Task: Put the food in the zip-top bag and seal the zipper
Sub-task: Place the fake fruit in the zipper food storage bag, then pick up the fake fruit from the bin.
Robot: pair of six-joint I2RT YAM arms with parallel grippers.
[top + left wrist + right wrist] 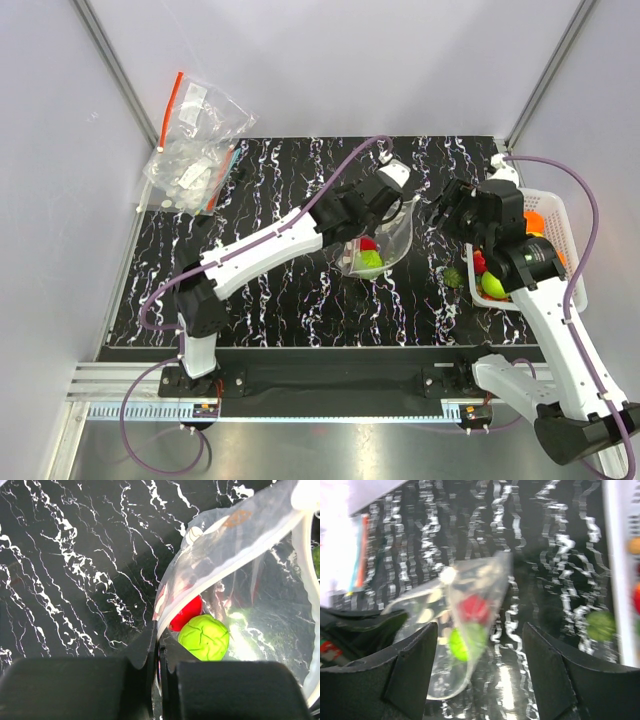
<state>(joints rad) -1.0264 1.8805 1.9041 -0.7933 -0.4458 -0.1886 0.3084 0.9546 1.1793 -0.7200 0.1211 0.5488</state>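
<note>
Within the zip-top bag (235, 535), red food (187, 612) half hidden behind green food (204, 637).

Bright glare; blurry right-wrist view

From my feed I see a black surface (290, 300) veined with white like marble, filling the middle of the enclosure. Plain pale grey panels close it in: a back wall (330, 60), a left wall (50, 250) and a right wall (610, 120), all bare and matte. At the back corners stand two slanted aluminium members, the left strut (118, 70) and the right strut (548, 70). Along the near edge runs a slotted aluminium rail (110, 385), a pale strip (330, 413) with fine tick marks just below it, then a dull grey metal floor (330, 455). The light is soft and even; in my left wrist view a paler sheen crosses the surface diagonally
</note>
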